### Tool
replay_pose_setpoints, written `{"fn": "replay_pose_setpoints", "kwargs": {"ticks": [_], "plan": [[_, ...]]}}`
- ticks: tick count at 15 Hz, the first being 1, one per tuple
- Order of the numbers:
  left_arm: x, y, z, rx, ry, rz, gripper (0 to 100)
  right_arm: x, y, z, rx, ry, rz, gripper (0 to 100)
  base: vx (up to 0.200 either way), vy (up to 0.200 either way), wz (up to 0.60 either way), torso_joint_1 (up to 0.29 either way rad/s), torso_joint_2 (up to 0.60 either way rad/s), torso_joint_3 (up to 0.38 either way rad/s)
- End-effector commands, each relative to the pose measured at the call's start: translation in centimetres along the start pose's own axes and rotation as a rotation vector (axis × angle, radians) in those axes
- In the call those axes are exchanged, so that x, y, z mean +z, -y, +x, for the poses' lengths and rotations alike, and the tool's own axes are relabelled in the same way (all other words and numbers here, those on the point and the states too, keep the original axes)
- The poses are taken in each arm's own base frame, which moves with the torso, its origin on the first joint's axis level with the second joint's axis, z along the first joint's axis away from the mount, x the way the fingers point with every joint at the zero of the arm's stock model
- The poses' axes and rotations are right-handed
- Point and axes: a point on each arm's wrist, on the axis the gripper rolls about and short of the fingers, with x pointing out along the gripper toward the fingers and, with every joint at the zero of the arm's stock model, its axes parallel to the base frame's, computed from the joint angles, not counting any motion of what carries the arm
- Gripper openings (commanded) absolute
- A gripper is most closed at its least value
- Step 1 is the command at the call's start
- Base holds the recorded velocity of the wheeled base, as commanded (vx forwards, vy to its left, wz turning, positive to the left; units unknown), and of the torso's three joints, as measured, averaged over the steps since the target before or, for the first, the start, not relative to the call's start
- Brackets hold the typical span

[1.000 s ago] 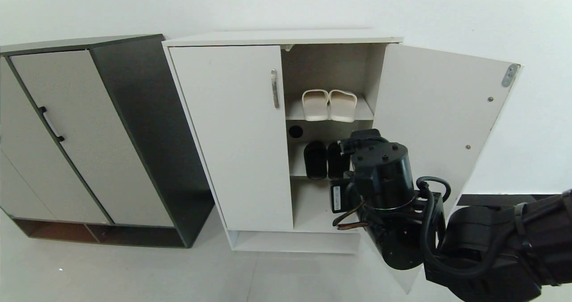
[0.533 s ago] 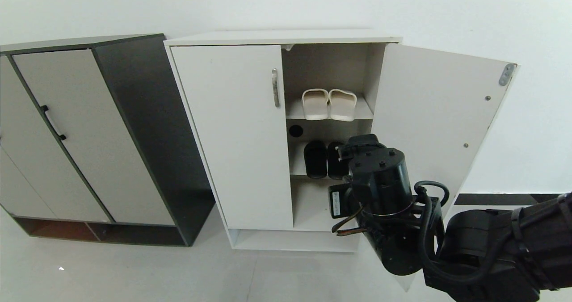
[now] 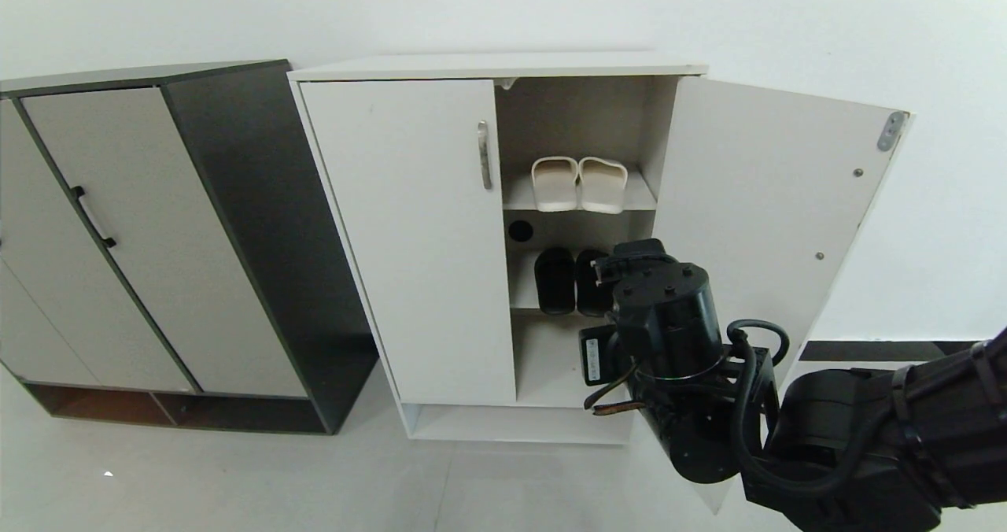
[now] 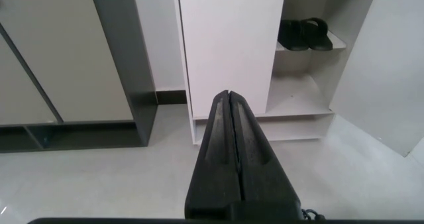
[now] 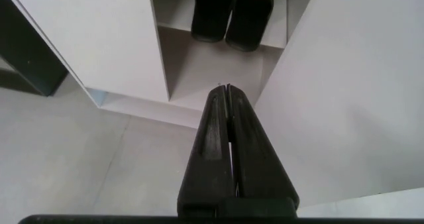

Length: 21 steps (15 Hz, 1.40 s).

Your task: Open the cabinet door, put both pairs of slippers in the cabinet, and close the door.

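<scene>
The white cabinet (image 3: 409, 233) has its right door (image 3: 755, 201) swung open and its left door shut. A white pair of slippers (image 3: 580, 184) rests on the upper shelf. A black pair of slippers (image 3: 560, 280) sits on the middle shelf (image 5: 232, 8) (image 4: 305, 33). My right gripper (image 5: 227, 89) is shut and holds nothing, hovering just in front of the open compartment, below the black pair and beside the open door (image 5: 351, 85). My left gripper (image 4: 228, 93) is shut and holds nothing, hanging over the floor in front of the shut left door (image 4: 228, 38).
A dark grey cabinet (image 3: 165, 241) with a closed door and black handle stands close to the left of the white one. The bottom shelf (image 3: 551, 359) of the open compartment is bare. Pale floor (image 3: 236, 485) lies in front.
My right arm has barely moved. The head view has shifted slightly. The slippers and doors stay as they were.
</scene>
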Motion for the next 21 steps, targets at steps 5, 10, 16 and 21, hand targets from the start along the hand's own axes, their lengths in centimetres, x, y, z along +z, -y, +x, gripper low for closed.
{"fn": "replay_pose_setpoints", "kwargs": {"ticks": [5,10,16,21], "plan": [[0.00,0.00,0.00,0.000,0.000,0.000,0,-0.13,-0.04,0.04,0.000,-0.004,-0.010,0,0.000,0.000,0.00,0.004,-0.10,-0.113],[0.00,0.00,0.00,0.000,0.000,0.000,0,-0.18,-0.06,0.07,-0.001,-0.005,-0.011,0,0.000,0.000,0.00,0.047,-0.42,-0.360],[0.00,0.00,0.00,0.000,0.000,0.000,0,-0.31,0.00,0.20,-0.004,-0.008,-0.014,0,0.000,0.000,0.00,0.122,-0.47,-0.337],[0.00,0.00,0.00,0.000,0.000,0.000,0,-0.37,-0.02,0.23,-0.005,-0.010,-0.016,0,0.000,0.000,0.00,0.170,-0.48,-0.319]]}}
